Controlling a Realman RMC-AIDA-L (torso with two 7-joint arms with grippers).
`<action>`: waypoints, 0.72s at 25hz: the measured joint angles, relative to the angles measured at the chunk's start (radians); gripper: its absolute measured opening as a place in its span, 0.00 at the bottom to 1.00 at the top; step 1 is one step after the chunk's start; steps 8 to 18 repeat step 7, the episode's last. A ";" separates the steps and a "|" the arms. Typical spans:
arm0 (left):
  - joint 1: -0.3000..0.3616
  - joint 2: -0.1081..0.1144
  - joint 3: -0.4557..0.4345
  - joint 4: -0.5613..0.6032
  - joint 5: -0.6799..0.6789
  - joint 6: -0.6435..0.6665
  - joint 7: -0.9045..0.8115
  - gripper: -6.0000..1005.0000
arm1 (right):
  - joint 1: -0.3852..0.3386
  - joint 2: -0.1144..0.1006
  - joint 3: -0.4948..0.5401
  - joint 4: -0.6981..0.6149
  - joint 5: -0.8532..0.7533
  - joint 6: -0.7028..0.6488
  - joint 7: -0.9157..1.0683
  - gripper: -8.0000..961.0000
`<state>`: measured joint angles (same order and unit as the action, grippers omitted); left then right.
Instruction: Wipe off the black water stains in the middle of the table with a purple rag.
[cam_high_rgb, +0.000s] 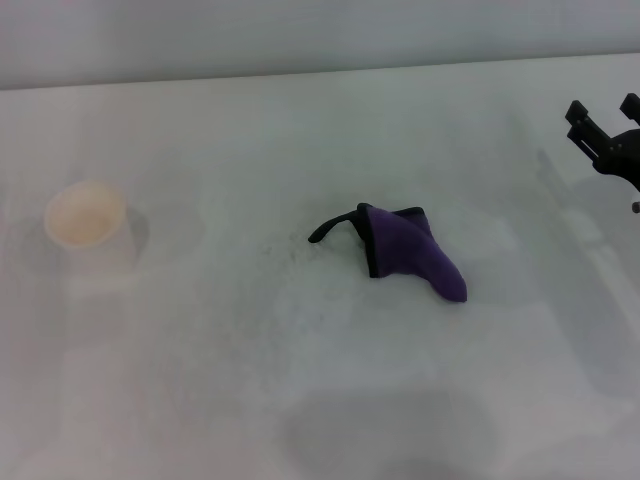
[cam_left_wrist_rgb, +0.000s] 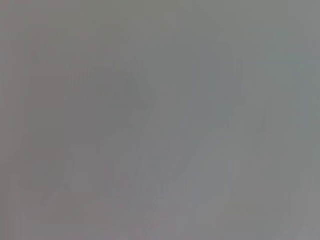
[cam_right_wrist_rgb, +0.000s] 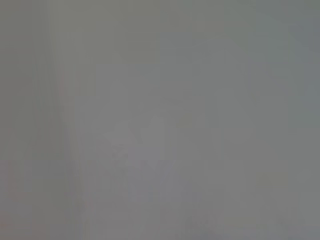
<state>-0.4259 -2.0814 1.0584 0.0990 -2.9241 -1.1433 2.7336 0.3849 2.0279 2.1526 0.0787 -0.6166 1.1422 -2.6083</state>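
Note:
The purple rag (cam_high_rgb: 415, 253) lies crumpled in the middle of the white table (cam_high_rgb: 300, 400), its black edging up and its thin black loop tail (cam_high_rgb: 332, 227) pointing left. The black water stains show faintly just left of the rag. My right gripper (cam_high_rgb: 604, 108) hangs above the table's far right side, well away from the rag, open with nothing between its fingers. The left gripper is out of view. Both wrist views show only a plain grey surface.
A cream paper cup (cam_high_rgb: 85, 215) stands at the left of the table. Faint grey speckles (cam_high_rgb: 268, 246) lie just left of the rag. The table's far edge (cam_high_rgb: 300, 72) runs along the top of the head view.

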 joint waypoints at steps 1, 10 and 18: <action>0.001 0.000 0.000 0.000 0.000 0.000 0.000 0.88 | 0.001 0.000 -0.002 0.000 0.000 0.003 0.000 0.85; 0.004 -0.001 0.000 0.000 0.000 0.001 0.000 0.88 | 0.001 0.000 -0.008 -0.001 0.001 0.006 0.009 0.85; 0.004 -0.001 0.000 0.000 0.000 0.001 0.000 0.88 | 0.001 0.000 -0.008 -0.001 0.001 0.006 0.009 0.85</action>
